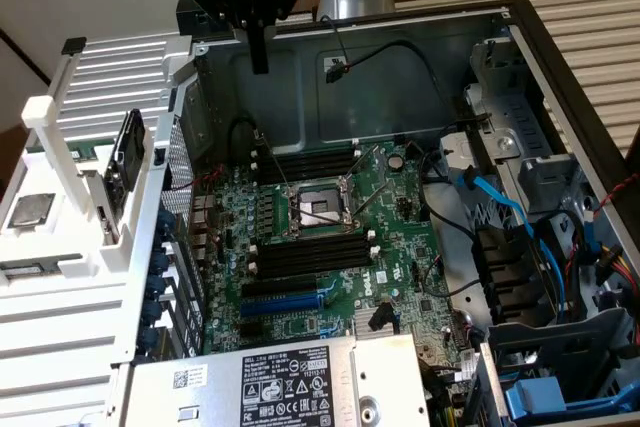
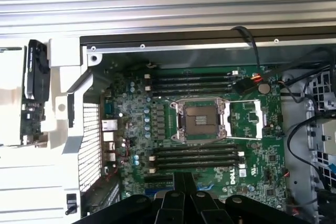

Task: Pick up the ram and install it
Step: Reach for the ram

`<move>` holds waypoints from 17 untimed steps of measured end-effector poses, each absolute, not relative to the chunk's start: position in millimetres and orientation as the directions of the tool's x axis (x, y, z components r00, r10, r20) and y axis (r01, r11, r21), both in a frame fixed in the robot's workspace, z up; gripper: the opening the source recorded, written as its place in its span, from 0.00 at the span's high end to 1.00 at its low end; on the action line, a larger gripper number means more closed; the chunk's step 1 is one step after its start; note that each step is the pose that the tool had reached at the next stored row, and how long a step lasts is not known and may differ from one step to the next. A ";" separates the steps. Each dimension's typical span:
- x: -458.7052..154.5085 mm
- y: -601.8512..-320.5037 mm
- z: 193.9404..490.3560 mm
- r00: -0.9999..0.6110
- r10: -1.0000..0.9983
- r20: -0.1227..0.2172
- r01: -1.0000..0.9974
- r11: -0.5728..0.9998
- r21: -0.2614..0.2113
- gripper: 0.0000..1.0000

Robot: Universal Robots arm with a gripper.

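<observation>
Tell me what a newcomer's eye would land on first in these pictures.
The green motherboard lying in the open computer case draws the eye first, its bare processor socket between black memory slots. The black gripper hangs over the case's edge at the top of the exterior view, holding nothing. A white parts rack stands on the exterior view's left.
</observation>
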State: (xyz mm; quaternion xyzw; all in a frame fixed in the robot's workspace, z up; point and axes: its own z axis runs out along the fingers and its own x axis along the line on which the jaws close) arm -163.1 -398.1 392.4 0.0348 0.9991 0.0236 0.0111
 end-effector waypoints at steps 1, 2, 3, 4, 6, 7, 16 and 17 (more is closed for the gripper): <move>-167.6 -398.1 392.3 -0.997 0.070 -0.021 0.069 0.996 0.048 0.90; -172.1 -398.1 392.3 -0.997 0.070 -0.021 0.069 0.996 0.048 0.90; -176.6 -398.1 392.2 -0.997 0.069 -0.021 0.068 0.997 0.048 0.90; -181.1 -398.1 392.1 -0.997 0.070 -0.021 0.068 0.997 0.048 0.90; -190.0 -398.0 391.9 -0.997 0.069 -0.021 0.068 0.997 0.048 0.90; -194.0 -398.0 391.8 -0.997 0.069 -0.021 0.068 0.997 0.048 0.90; -225.9 -398.0 391.4 -0.998 0.054 -0.021 0.053 0.997 0.048 0.90; -228.0 -398.0 391.4 -0.999 0.050 -0.021 0.049 0.998 0.048 0.90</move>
